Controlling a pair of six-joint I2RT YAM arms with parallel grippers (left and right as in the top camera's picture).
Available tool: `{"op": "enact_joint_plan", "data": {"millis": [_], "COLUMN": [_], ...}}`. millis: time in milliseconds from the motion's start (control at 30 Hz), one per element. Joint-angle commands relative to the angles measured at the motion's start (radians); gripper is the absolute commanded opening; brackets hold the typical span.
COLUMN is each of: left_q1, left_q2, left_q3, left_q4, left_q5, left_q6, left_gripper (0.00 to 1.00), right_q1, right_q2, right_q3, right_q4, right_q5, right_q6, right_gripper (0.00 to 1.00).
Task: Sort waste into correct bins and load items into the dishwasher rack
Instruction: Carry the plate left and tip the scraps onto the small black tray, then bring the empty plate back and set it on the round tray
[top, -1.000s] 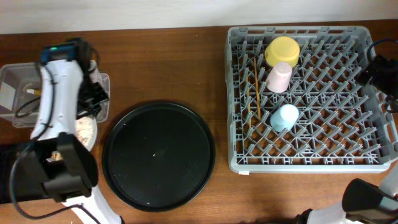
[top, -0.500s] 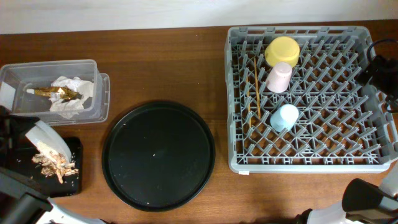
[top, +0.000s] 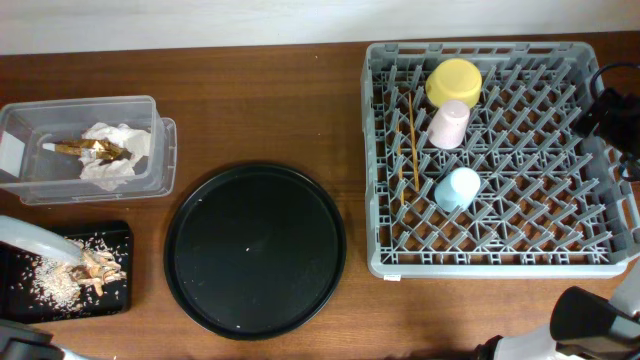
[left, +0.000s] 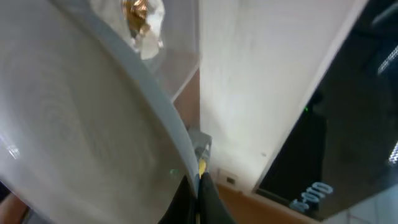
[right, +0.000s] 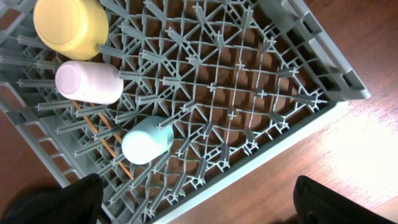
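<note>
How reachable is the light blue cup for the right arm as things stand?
Probably reachable. The light blue cup sits among the pegs of the dishwasher rack with nothing over it, and the right gripper hangs over the rack's right edge with jaws open. The pegs may crowd a grasp.

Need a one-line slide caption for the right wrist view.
Yellow bowl, pink cup, blue cup and chopsticks sit loaded in the grey dishwasher rack.

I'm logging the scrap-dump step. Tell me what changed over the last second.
The left gripper swung off the clear tub toward the near-left corner, carrying the plate and tipping it over the black tray; food scraps and crumbs now lie there. The rack with its load, the large round tray and the tub's napkin stayed put.
</note>
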Motion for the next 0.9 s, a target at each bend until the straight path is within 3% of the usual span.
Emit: {"op": "enact_joint_plan", "data": {"millis": [0, 167, 300, 367, 533, 600, 700, 767, 867], "left_q1": [0.005, -0.056, -0.232, -0.373, -0.879, -1.182, -1.523, -1.710, -1.880], "left_q2": [-0.003, -0.019, -0.157, -0.251, -0.421, -0.422, -0.412, -0.395, -0.362], "left_q3": [0.010, -0.018, -0.161, -0.231, -0.412, -0.494, -0.612, -0.663, -0.682], "left_q4": [-0.018, -0.019, -0.019, -0.019, 0.071, 0.277, 0.561, 0.703, 0.737], "left_q5": [0.024, -0.094, -0.222, -0.303, -0.303, -0.485, -0.807, -1.010, -1.273], "left_q6": [0.046, -0.031, -0.030, -0.030, -0.032, -0.303, -0.641, -0.727, -0.818], "left_gripper": [0.00, 0.00, 0.00, 0.00, 0.00, 0.00, 0.00, 0.00, 0.01], "right_q1": [-0.003, -0.003, -0.003, -0.003, -0.003, -0.003, -0.003, -0.003, -0.003], "right_q2": [0.003, 0.003, 0.003, 0.003, 0.003, 0.003, 0.003, 0.003, 0.003], "right_q3": [-0.002, -0.002, -0.002, -0.002, -0.002, -0.002, -0.002, -0.002, -0.002], "right_q4": [-0.003, -0.003, -0.003, -0.003, -0.003, -0.003, -0.003, -0.003, -0.003], "right_q5": [0.005, 0.005, 0.005, 0.005, 0.005, 0.005, 0.005, 0.005, 0.005], "right_q6": [-0.006, -0.006, -0.006, -0.006, -0.006, -0.006, -0.006, -0.006, -0.006], "right_gripper": [0.98, 0.98, 0.98, 0.98, 0.99, 0.98, 0.98, 0.98, 0.98]}}
